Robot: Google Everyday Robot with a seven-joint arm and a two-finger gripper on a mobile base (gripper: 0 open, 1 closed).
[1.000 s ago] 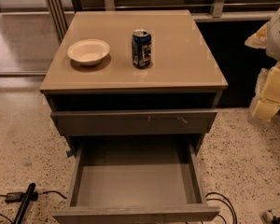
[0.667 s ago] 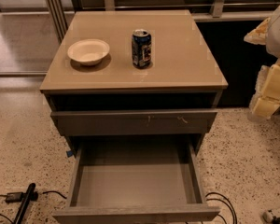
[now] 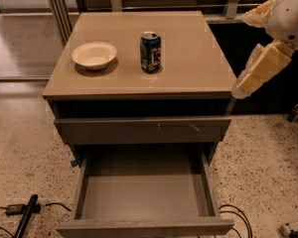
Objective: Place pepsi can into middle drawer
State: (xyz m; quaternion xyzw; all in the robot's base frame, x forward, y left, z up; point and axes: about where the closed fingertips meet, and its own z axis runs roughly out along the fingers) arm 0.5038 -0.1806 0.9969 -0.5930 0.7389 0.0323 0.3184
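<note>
At the far left, low on the speckled floor, a black bar-shaped object [image 3: 26,217] is lying with a thin cable trailing from it, its lower end cut off by the frame; on the tan cabinet top [image 3: 193,63] a white bowl [image 3: 94,54] is sitting toward the left side; the pepsi can [image 3: 151,52] is standing upright near the centre of that top, just right of the bowl and apart from it, silver lid up; below the top edge, a drawer front with pale scuff marks [image 3: 139,129] is sitting nearly flush with the cabinet; beneath it the middle drawer [image 3: 144,197] is standing pulled well out toward the camera, showing its bare grey floor, with its front edge partly cropped at the bottom of the view; the gripper [image 3: 241,56] is hanging in the air off the cabinet's right edge, well apart from the can and well above the level of the top; its two pale yellow fingers [image 3: 260,71] are spreading wide, one high and one low, gripping nothing and touching nothing; the white arm housing behind them is running out of the frame at the upper right; dark cables [image 3: 234,216] are looping on the floor by the drawer's right corner; the small dark thing on the floor at the right edge is too unclear to name.
</note>
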